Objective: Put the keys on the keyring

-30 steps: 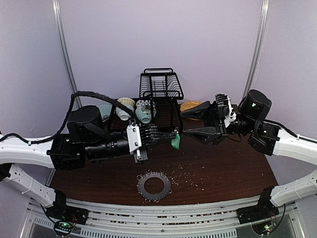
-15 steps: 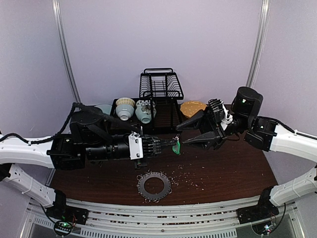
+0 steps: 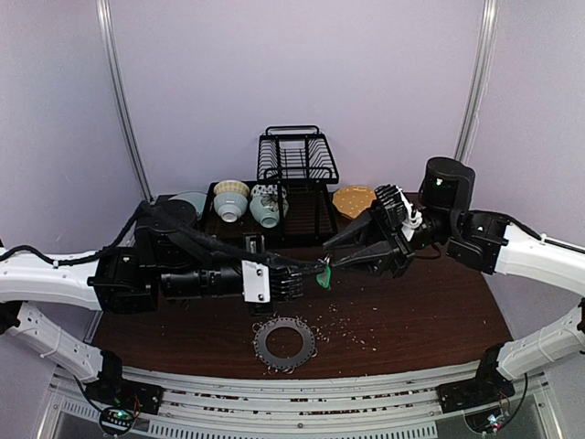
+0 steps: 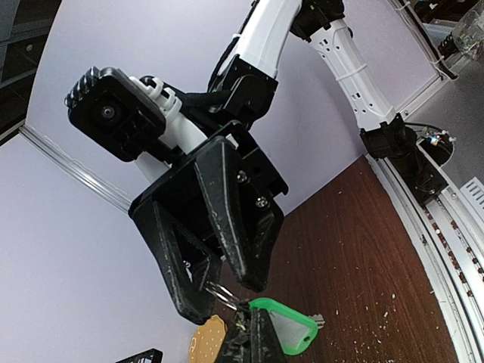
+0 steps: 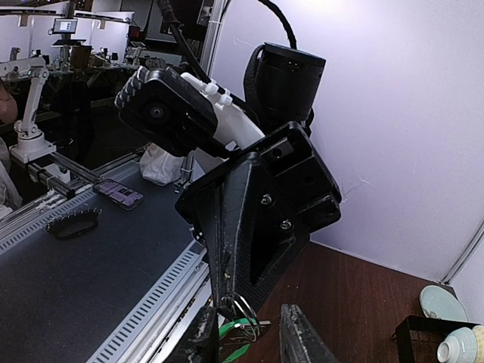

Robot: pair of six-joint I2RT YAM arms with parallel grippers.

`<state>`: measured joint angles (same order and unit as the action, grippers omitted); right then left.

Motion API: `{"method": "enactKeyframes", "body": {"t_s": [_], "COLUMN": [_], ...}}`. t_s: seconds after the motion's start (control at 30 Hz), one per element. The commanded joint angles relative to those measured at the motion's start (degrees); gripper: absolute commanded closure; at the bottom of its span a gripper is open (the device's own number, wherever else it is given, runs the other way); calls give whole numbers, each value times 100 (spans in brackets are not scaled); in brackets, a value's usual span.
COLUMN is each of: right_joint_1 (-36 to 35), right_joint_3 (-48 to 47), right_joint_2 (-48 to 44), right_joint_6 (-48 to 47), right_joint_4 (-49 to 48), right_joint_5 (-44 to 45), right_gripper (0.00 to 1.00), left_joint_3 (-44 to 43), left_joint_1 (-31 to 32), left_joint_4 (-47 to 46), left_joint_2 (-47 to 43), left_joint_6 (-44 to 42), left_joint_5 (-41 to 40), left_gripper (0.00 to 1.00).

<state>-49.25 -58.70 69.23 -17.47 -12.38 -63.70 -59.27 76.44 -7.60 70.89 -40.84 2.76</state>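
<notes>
Since a second ago the right hand (image 3: 331, 257) has swung in from the back of the desk (image 3: 430, 311) and narrowed its jaws. The left hand (image 3: 313, 271) has sunk a little to meet it. The two now sit tip to tip above the middle of the desk.

The left hand is fully closed on the green key (image 3: 323, 277), pinching it at the top so the bright green plastic head hangs below the fingertips. The right hand's jaws are partly apart, one finger on either side of the key's top end. Whether they touch it yet cannot be told.

The keyring (image 3: 262, 344) lies flat on the desk near the front edge, below and apart from both hands. It is a dark grey disc with a wide hole and small wire loops around its rim, and pale crumbs (image 3: 352, 327) are scattered to its right.

The overhead view shows only a green speck between the hands. The left wrist view shows a small silvery wire ring (image 4: 219, 291) between the right hand's fingertips, with the green head just beside it. The right wrist view shows the same ring from the opposite side, hanging under the left hand's closed fingers.
</notes>
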Motion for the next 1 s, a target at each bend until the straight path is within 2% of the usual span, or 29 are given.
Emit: {"method": "enactKeyframes", "body": {"t_s": [0.0,0.23,0.5,0.63,0.9,0.97], "right_joint_1": [-49,-84,-77,-80,-78,-84], "right_joint_3": [-184,-212,-204,-156,-176,-237], "right_joint_2": [-7,-11,-74,-148,-254,-277], "right_joint_6": [-180,-328,-481,-503,-542,-698], "right_joint_4": [244,339,482,349,475,703], "right_joint_5": [-49,12,133,191,384,481], "right_gripper": [71,84,85,100,100,100], "left_joint_3": [-76,-94,-15,-3,53,11], "left_joint_1": [-42,-42,-42,-42,-162,-254], "left_joint_4": [-341,-346,-470,-472,-414,-357], "left_joint_2": [6,22,-42,-25,0,26], "left_joint_6": [-49,9,64,104,557,848], "left_joint_5": [-53,-67,-79,-59,-142,-176], "left_gripper": [100,100,100,100,100,86]}}
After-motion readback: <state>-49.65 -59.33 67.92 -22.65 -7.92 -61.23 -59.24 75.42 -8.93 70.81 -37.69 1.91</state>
